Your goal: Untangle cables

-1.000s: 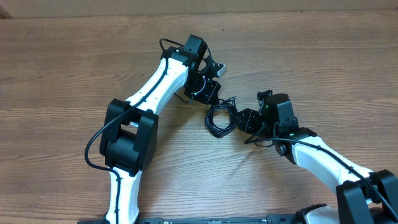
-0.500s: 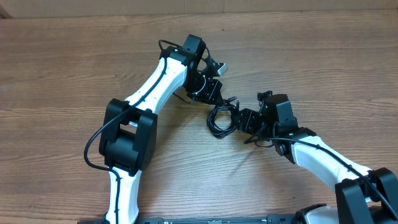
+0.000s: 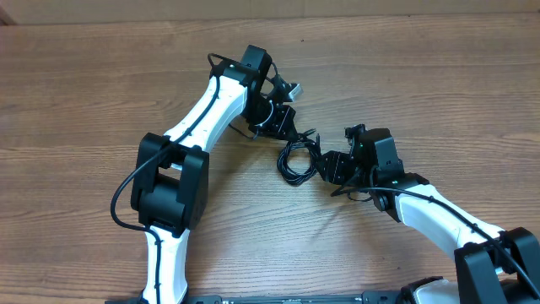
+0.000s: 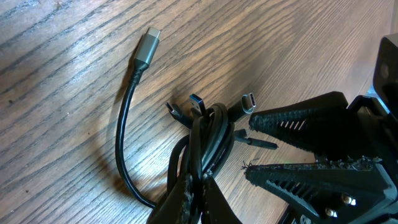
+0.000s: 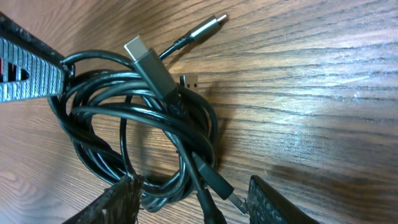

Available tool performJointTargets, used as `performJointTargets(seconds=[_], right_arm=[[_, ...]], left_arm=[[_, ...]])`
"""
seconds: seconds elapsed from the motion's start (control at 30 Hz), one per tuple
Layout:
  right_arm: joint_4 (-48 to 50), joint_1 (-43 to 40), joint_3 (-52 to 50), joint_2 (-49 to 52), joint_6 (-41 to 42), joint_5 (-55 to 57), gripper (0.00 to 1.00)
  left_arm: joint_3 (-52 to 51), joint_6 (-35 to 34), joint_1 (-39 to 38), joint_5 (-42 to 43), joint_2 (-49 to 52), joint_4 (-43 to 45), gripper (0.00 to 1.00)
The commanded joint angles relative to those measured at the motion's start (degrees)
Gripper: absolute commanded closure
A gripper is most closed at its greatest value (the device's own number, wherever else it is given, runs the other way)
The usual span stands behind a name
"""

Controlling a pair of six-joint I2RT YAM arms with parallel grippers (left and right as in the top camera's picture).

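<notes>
Cables [image 3: 297, 160] lie as one tight coil on the bench [image 3: 101, 84], between the two claws. The left claw [image 4: 198, 202] is pressed together on one edge of the coil, with one strand pinched at most. The right claw [image 4: 249, 144] is spread. The coil's near loops lie between its fingers, and no grip is seen. One long tail with a grey plug [image 4: 147, 46] curves out free over the bench. Shorter plug ends stick out of the coil on the side facing the right claw.

Step in hand, as judged: a second hold is to be taken so the coil can be opened.

Notes for doing it well:
- A single strand or one plug end is to be chosen for the right claw, not the whole bundle. With both claws on many strands, the knot would only be tightened.
- The left pinch is best kept as the anchor.
- The pull is to be made slowly, low and away from the left claw, and watched for loops cinching.
- If the coil slides whole, the hold is to be released and the free tail fed back through instead.
</notes>
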Motion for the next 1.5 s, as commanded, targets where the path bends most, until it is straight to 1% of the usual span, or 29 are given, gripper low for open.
performJointTargets(seconds=[0.0, 0.07, 0.23, 0.33, 0.4, 0.47, 0.57, 0.63, 0.7, 0.8, 0.9, 0.97, 1.07, 1.13, 1.23, 1.33, 1.47], right_arm=[[0.0, 0.2, 0.7, 0.2, -4.0, -0.5, 0.46], [0.0, 0.2, 0.7, 0.2, -6.5, -0.5, 0.46], [0.4, 0.2, 0.7, 0.8, -8.6, -0.2, 0.45], [0.6, 0.2, 0.7, 2.0, -11.7, 0.0, 0.47], [0.6, 0.2, 0.7, 3.0, -12.3, 0.1, 0.50], [0.6, 0.2, 0.7, 4.0, -12.3, -0.1, 0.56], [0.6, 0.2, 0.7, 4.6, -12.3, -0.7, 0.74], [0.9, 0.2, 0.7, 4.6, -12.3, -0.8, 0.80], [1.3, 0.2, 0.7, 4.6, -12.3, -1.6, 0.84], [1.7, 0.2, 0.8, 4.6, -12.3, -2.5, 0.96], [1.1, 0.2, 1.2, 4.3, -12.2, -4.5, 0.96], [-1.1, 0.2, 2.3, 3.8, -12.2, -7.1, 0.96], [-7.5, 0.2, 6.1, 1.7, -11.6, -12.8, 0.96], [-8.9, 0.2, 8.2, 0.7, -9.9, -15.5, 0.96], [-8.0, 0.2, 10.5, 0.2, -5.2, -18.6, 0.96], [-5.9, 0.9, 10.5, 0.3, -2.1, -17.5, 0.96], [-4.7, 4.3, 10.5, 0.4, 2.8, -11.0, 0.96]], left_arm=[[1.4, -0.5, 0.3, 2.2, -2.2, -0.1, 0.96], [1.4, -0.5, 0.3, 2.9, -2.2, 0.0, 0.96], [1.4, -0.5, 0.3, 3.2, -2.2, 0.1, 0.96], [1.4, -0.5, 0.3, 3.2, -2.2, 0.1, 0.96], [1.4, -0.5, 0.3, 3.2, -2.2, 0.1, 0.96], [1.4, -0.4, 0.3, 3.1, -2.2, 0.1, 0.96], [1.4, -0.3, 0.3, 3.0, -2.2, 0.1, 0.96], [1.4, -0.3, 0.3, 3.0, -2.2, 0.1, 0.96], [1.4, -0.2, 0.3, 2.9, -2.2, 0.1, 0.96], [1.4, -0.3, 0.3, 2.9, -2.2, 0.2, 0.96], [1.4, -0.3, 0.3, 2.9, -2.2, 0.4, 0.96], [1.4, -0.3, 0.3, 2.9, -2.2, 0.7, 0.96], [1.4, -0.3, 0.2, 2.9, -2.2, 1.3, 0.96], [1.4, -0.3, 0.2, 2.6, -2.2, 1.3, 0.96], [1.4, -0.3, 0.2, 1.8, -2.2, 1.3, 0.96], [1.4, -0.3, 0.2, 1.9, -2.2, 1.3, 0.96], [1.4, -1.2, 0.2, 1.9, -2.2, 1.4, 0.96]])
